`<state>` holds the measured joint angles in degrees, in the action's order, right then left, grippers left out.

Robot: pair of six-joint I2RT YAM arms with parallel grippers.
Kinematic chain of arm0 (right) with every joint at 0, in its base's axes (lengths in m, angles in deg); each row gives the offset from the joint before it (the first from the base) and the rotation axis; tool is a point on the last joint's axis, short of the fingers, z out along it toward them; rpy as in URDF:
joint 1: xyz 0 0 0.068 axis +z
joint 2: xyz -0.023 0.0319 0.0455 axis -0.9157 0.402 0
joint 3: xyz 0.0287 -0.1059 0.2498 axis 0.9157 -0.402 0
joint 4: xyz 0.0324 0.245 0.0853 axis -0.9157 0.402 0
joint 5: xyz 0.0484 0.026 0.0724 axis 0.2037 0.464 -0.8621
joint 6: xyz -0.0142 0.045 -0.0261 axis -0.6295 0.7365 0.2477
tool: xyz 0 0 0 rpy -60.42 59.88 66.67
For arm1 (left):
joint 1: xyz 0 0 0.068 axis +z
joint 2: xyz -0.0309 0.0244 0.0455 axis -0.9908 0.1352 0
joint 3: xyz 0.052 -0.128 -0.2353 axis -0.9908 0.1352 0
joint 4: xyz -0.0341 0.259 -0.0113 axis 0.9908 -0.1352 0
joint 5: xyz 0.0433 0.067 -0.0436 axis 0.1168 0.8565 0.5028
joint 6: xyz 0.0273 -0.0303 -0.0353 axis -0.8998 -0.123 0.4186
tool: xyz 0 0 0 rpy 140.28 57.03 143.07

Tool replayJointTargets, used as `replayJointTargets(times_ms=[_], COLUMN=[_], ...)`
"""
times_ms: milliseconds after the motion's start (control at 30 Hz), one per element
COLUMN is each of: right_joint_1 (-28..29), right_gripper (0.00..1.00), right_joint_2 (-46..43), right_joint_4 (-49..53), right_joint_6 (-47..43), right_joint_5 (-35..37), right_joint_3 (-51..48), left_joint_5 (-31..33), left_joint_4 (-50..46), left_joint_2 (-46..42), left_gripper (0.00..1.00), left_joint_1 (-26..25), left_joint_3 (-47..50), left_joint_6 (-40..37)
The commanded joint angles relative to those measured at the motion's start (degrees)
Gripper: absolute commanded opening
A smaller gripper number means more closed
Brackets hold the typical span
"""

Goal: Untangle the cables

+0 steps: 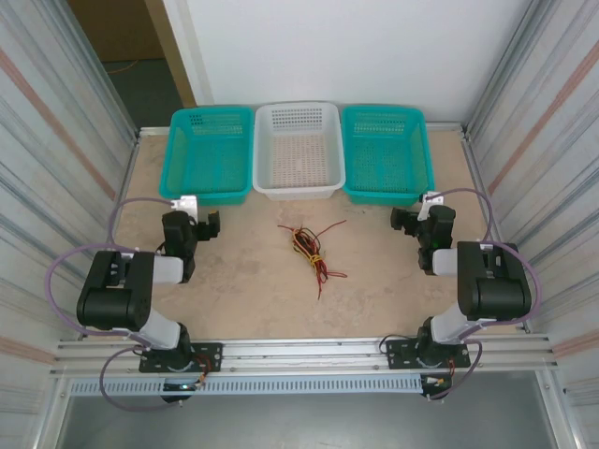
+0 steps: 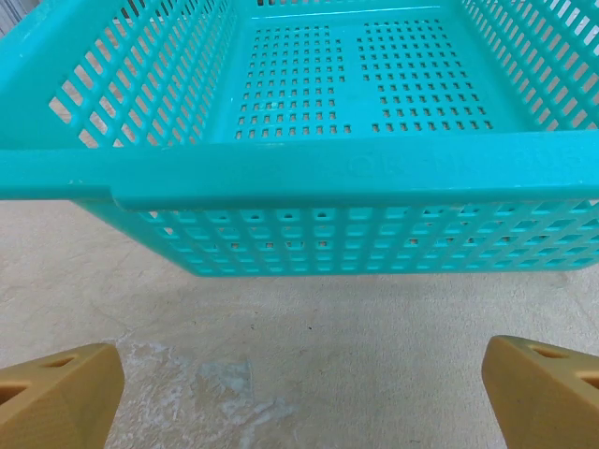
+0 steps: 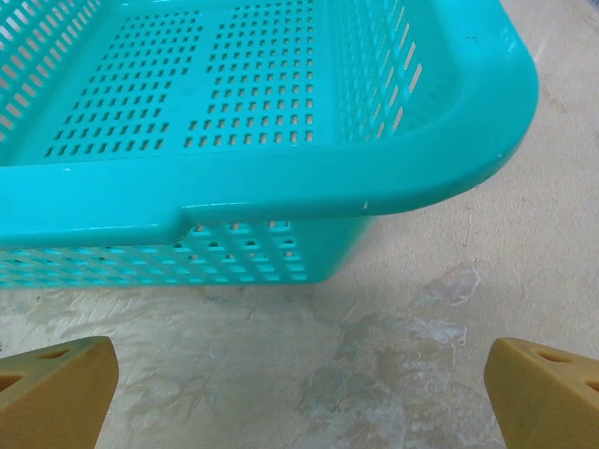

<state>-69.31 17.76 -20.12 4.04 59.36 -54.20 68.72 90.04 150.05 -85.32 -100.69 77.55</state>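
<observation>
Left tool (image 1: 208, 227) wide open and empty: two blunt mustard-yellow plastic fingers (image 2: 56, 393) parted to the full, with only bare table (image 2: 309, 337) between. Right tool (image 1: 404, 221) the same, wedge-shaped fingers (image 3: 543, 388) set far apart and holding nothing.

Just ahead of the left tool, the left teal basket (image 2: 299, 173): moulded plastic with a smooth rolled rim and walls and floor pierced by a regular grid of small slots. Ahead of the right tool, the rounded corner of the right teal basket (image 3: 281, 196), same make. Between the two, a white lattice plastic basket (image 1: 295, 192). All three in a row along the far edge of the mottled beige, stone-look table.

Mid-table, between the two tools and well apart from both, the cables (image 1: 309, 248): thin curly wires, red, yellowish-tan and black, bunched in one small knot with loose ends trailing toward the baskets and toward the near edge.

By the look of it, task not yet begun: no strand pulled free, none gripped, none in any basket. Left to do, seemingly everything: reaching in, pinching single strands, drawing them apart.

Wires fine, limp and springy; likely to slip from a pinch and drag their neighbours along.
</observation>
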Motion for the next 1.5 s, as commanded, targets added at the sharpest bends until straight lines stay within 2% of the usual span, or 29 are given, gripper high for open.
replayJointTargets(times_ms=[0, 467, 567, 900, 967, 1000, 1067, 1133, 1167, 1233, 1300, 1367, 1433, 1467], right_joint_1=[0.35, 0.24, 0.12, 0.17, 0.77, 1.21, 1.44, 4.30, 6.93, 12.90, 18.03, 19.01, 18.67, 18.65], right_gripper=[0.99, 0.99, 0.99, 0.99, 0.99, 0.99, 0.99, 0.99, 0.99, 0.99, 0.99, 0.99, 0.99, 0.99], right_joint_2=[-0.67, -0.57, -0.55, -0.77, -3.21, -5.71, -9.38, -14.22, -18.07, -26.85, -34.13, -38.52, -40.83, -41.78], right_joint_4=[-0.93, -0.82, -0.87, -1.28, 3.90, 13.00, 26.94, 32.46, 34.32, 39.81, 49.54, 63.14, 76.15, 80.15], right_joint_6=[0.54, 0.58, 0.67, 0.64, 1.14, 2.13, 4.64, 6.58, 7.54, 10.26, 17.17, 28.14, 39.92, 42.96], right_joint_5=[0.16, 0.07, -0.10, -0.06, 3.66, 6.50, 7.73, 12.36, 15.80, 24.83, 33.32, 34.44, 32.36, 30.67], right_joint_3=[0.58, 0.66, 0.67, 0.40, 2.73, 6.27, 11.28, 10.48, 8.87, 6.89, 6.72, 9.48, 12.71, 13.34], left_joint_5=[0.75, 0.54, -3.90, -2.76, -2.04, 1.59, 4.23, 10.24, 13.53, 16.28, 19.61, 18.31, 16.00, 14.52], left_joint_4=[0.57, 0.54, 0.14, -0.40, 0.03, -1.59, -14.71, -27.46, -34.61, -50.28, -63.10, -71.69, -79.48, -82.55], left_joint_2=[-0.45, -0.53, -0.85, -0.63, -0.99, -2.23, -7.06, -9.94, -11.00, -13.15, -15.84, -19.22, -22.17, -23.75], left_gripper=[0.99, 0.99, 0.99, 0.99, 0.99, 0.99, 0.99, 0.99, 0.99, 0.99, 0.99, 0.99, 0.96, 0.94], left_joint_1=[0.19, 0.26, 2.22, 1.41, 1.17, 0.47, -0.83, -2.96, -4.17, -6.25, -9.42, -12.20, -14.27, -15.38], left_joint_3=[-1.28, -1.26, -1.16, -1.60, -1.49, -2.22, -6.15, -10.85, -13.22, -17.85, -20.94, -21.91, -23.02, -23.10], left_joint_6=[-0.85, -0.77, 0.03, -0.76, -0.77, -0.67, -1.19, 0.11, 2.39, 8.09, 15.48, 21.45, 27.53, 30.18])
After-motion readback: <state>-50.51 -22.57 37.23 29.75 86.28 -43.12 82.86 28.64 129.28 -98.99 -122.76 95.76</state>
